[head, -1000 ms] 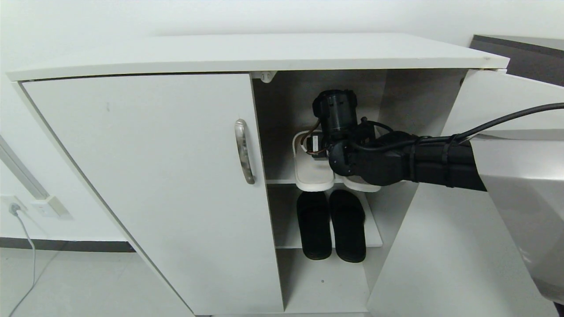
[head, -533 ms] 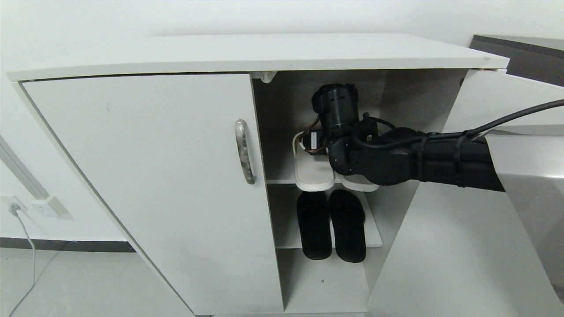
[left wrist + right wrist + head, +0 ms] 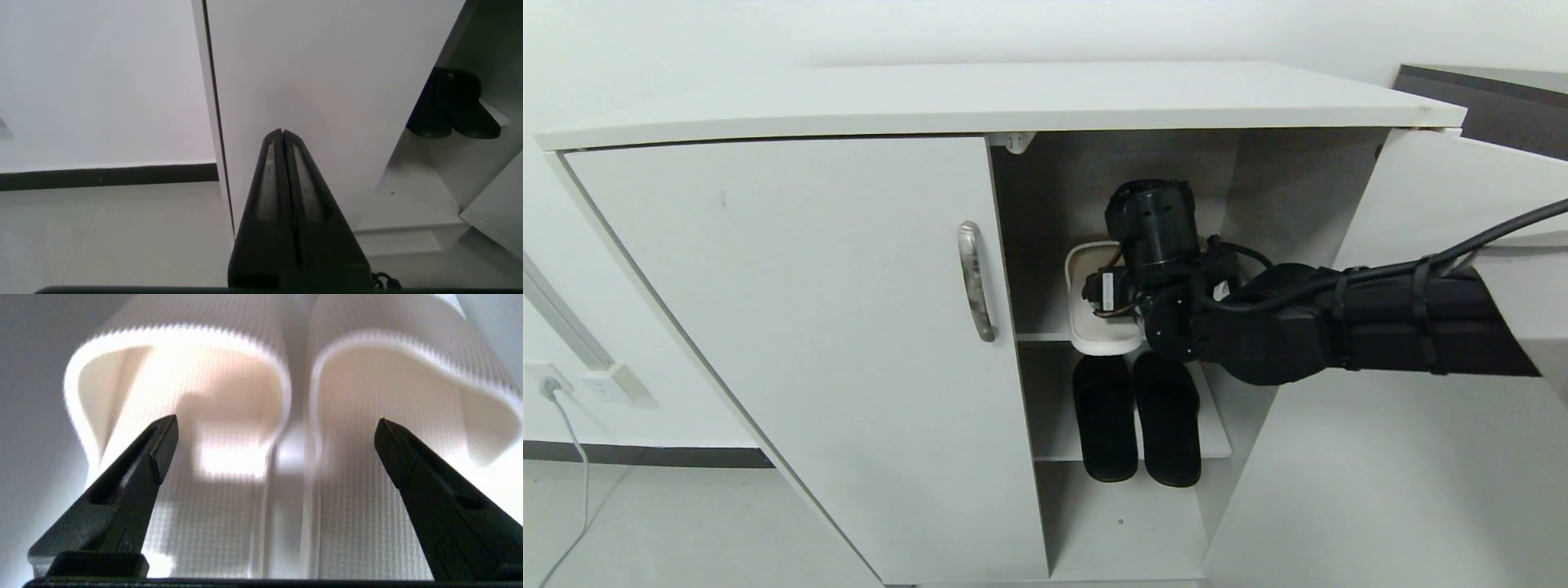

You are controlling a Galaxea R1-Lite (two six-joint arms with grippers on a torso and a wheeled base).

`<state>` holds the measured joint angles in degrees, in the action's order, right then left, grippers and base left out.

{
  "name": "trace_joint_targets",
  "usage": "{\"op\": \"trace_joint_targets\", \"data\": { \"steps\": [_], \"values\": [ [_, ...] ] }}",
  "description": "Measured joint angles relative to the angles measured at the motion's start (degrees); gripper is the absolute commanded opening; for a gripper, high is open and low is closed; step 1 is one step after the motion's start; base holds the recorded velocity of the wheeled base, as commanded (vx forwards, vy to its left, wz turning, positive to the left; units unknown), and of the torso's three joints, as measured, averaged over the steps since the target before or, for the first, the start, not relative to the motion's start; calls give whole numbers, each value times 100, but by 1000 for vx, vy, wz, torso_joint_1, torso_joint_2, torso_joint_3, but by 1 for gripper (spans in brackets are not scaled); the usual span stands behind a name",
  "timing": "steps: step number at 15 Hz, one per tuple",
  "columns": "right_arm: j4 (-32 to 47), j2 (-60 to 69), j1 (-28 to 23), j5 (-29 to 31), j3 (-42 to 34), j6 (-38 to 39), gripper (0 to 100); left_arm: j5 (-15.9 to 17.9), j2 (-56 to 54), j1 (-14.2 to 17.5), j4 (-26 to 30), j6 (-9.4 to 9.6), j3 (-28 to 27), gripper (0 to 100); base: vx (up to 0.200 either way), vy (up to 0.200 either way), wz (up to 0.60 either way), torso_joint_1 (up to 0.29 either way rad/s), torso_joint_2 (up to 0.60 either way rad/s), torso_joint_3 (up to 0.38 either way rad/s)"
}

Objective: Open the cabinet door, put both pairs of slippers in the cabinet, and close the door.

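The white cabinet (image 3: 980, 98) has its right door (image 3: 1429, 188) swung open and its left door (image 3: 792, 327) shut. A pair of white slippers (image 3: 1094, 322) lies on the upper shelf, and a pair of black slippers (image 3: 1135, 416) on the shelf below. My right arm is inside the cabinet above the white pair. In the right wrist view my right gripper (image 3: 278, 449) is open, its fingertips (image 3: 155, 449) spread wide just in front of the white slippers' (image 3: 270, 433) straps, holding nothing. My left gripper (image 3: 282, 143) is shut and empty, low in front of the left door (image 3: 327, 82); the black slippers (image 3: 453, 106) show beyond it.
A metal handle (image 3: 974, 282) sits on the shut left door. The bottom compartment (image 3: 1119, 523) of the cabinet lies under the black pair. A wall socket with a cable (image 3: 551, 392) is at the far left. Grey floor (image 3: 645, 531) spreads before the cabinet.
My right arm has drawn back and dropped a little, away from the back of the upper shelf. The white slippers stay lying on the shelf.
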<state>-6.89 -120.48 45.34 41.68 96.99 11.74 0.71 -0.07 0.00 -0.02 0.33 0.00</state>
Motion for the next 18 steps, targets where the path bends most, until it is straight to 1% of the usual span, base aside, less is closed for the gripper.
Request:
{"op": "trace_joint_targets", "data": {
  "steps": [7,9,10,12,18],
  "values": [
    [-1226,944,592,-7,-1863,-11,100,0,0,0,0,0,0,0,0,0,0,0,0,0],
    [-1927,1165,684,-29,-2466,-15,100,0,0,0,2,2,0,0,0,0,0,0,0,0],
    [-2246,1241,706,-41,-2720,-20,0,-2,0,0,2,0,0,0,0,0,0,0,0,0],
    [-2536,1331,725,-71,-3082,-50,0,0,0,0,2,0,0,0,0,0,0,0,0,0],
    [-2554,1376,850,-74,-3238,-63,0,-2,0,0,0,0,0,0,0,0,0,0,0,0]
  ]
}}
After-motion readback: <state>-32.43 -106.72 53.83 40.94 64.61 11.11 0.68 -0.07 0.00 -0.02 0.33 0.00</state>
